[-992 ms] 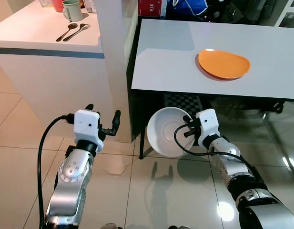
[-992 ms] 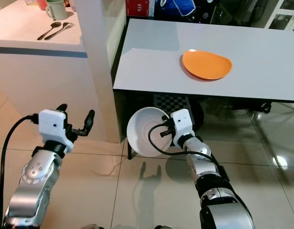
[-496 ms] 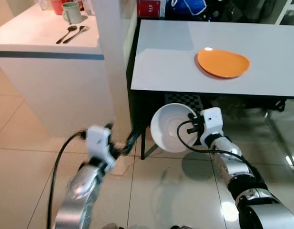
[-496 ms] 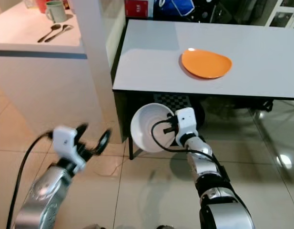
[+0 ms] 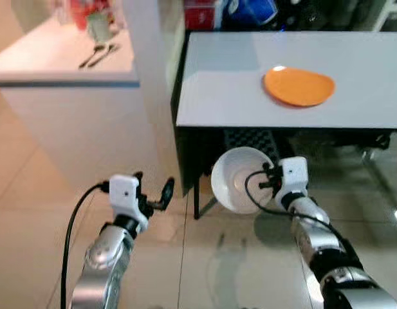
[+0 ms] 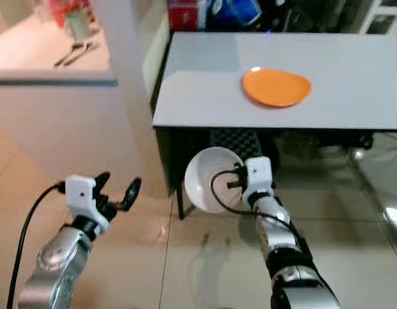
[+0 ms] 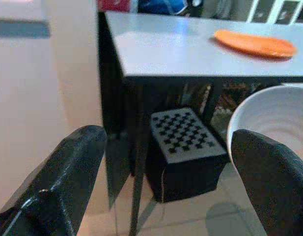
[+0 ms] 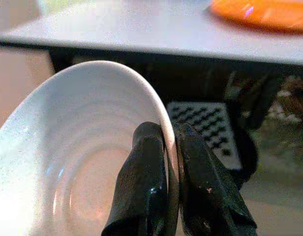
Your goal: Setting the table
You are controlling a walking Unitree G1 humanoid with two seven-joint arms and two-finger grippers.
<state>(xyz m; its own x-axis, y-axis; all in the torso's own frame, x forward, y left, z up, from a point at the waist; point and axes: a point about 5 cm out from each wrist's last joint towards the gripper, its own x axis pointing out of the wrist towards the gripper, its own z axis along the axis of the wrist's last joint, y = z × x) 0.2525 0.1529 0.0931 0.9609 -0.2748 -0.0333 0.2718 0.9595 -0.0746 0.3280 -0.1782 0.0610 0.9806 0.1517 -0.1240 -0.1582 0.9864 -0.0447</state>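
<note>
Since one second ago the whole scene is sitting slightly differently in both eye views, so the head camera is moving; the white bowl (image 5: pixel 240 188) is now riding a little further toward the right and nearer the grey surface (image 5: pixel 224 90).

Left to right:
- White counter surface (image 5: pixel 50 58) at far left is carrying a mug (image 5: pixel 97 27) and a spoon and a fork, all blurred.
- Left tool (image 5: pixel 153 193) is hovering over the tiled floor (image 5: pixel 31 193), fingers spread wide, gripping nothing; its arm is still low after swinging down half a second ago.
- Bowl is hanging tilted, mouth toward the camera, below the near edge of the grey surface and in front of its dark underside.
- Right tool (image 8: pixel 166 167) is pinching the bowl's rim, one finger inside and one outside, closed tight on it.
- Orange plate (image 5: pixel 298 86) is lying on the grey surface, toward the middle, well apart from the bowl.

Judgement: bowl is in transit; it needs lifting above the edge before being set down near the plate.
</note>
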